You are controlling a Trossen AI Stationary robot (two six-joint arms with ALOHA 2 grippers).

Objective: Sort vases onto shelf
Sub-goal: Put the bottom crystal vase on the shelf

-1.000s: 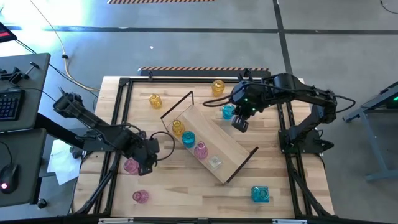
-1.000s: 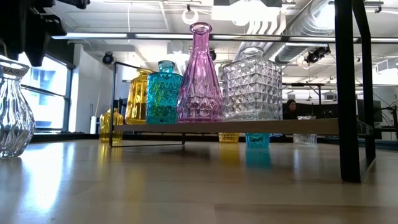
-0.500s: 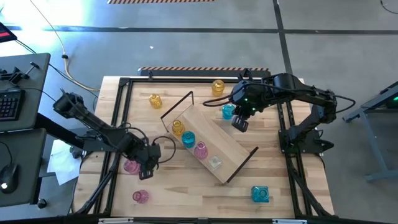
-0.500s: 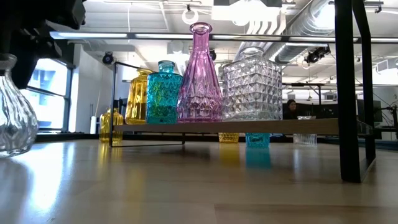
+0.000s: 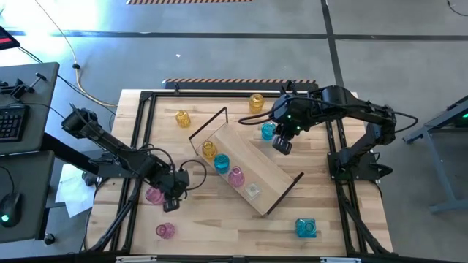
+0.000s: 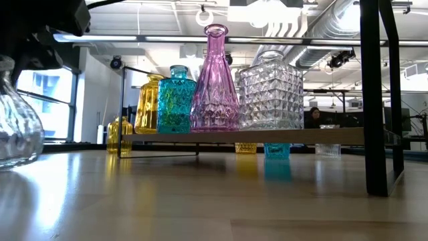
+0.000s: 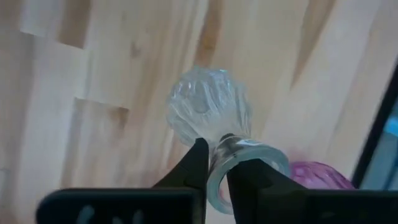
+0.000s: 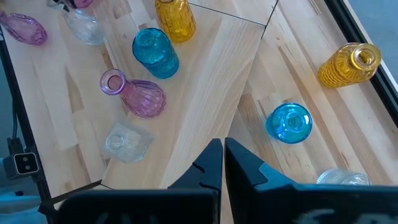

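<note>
My left gripper is at the table's near left, shut on a clear ribbed vase, which also shows at the low view's left edge. The shelf lies slantwise mid-table. It carries an amber vase, a teal vase, a pink vase and a clear vase. My right gripper hangs shut beyond the shelf's far long side, near a teal vase that stands on the table. My left gripper pinches the clear vase's rim between its two fingers; one finger is inside the mouth and the other outside the neck. The fingers come from above, slanting down. The vase stands with its base on the table.
Loose vases stand on the table: a pink one just left of my left gripper, another pink one near the front edge, amber ones at the far side, and a square teal one at the near right. A black frame borders the table.
My left gripper has crept a little toward the table's near edge and come down over the clear vase, shutting on its rim. In the low view the vase has shifted slightly sideways. My right arm has kept still.
</note>
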